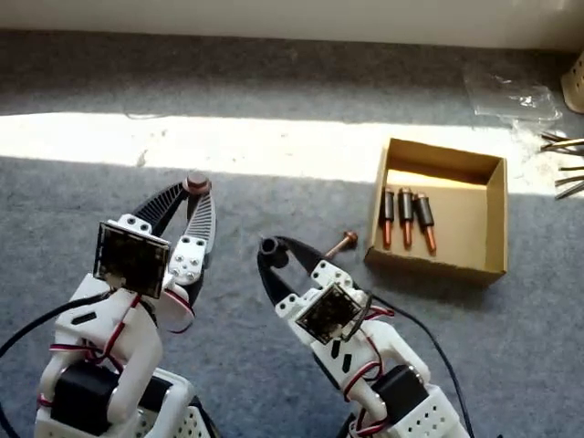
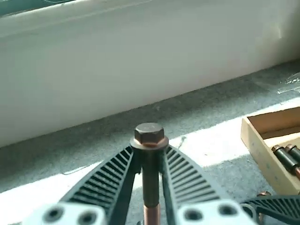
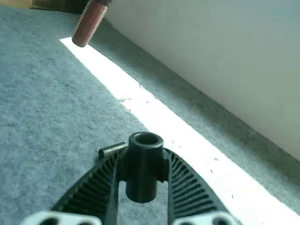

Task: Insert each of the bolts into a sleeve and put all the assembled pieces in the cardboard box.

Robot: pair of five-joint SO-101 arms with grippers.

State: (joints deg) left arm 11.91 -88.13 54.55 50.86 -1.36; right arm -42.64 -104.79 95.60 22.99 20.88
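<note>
My left gripper [image 1: 194,195] is shut on a copper bolt [image 1: 196,182], held head up with its shank [image 2: 150,187] running down between the fingers [image 2: 117,180]. My right gripper [image 1: 273,254] is shut on a black sleeve [image 1: 270,246], whose open bore [image 3: 144,139] faces up. The two grippers are a short way apart. A threaded copper bolt end [image 3: 88,24] hangs in the right wrist view, beyond the sleeve. A loose bolt [image 1: 342,243] lies on the carpet beside the cardboard box [image 1: 497,219], which holds three assembled pieces [image 1: 406,217].
Grey carpet with a sunlit band runs across the back, below a white wall [image 2: 140,56]. A clear plastic bag [image 1: 511,91] and several spare parts [image 1: 561,164] lie at the far right. A small dark cylinder [image 3: 111,151] rests on the carpet just past the sleeve.
</note>
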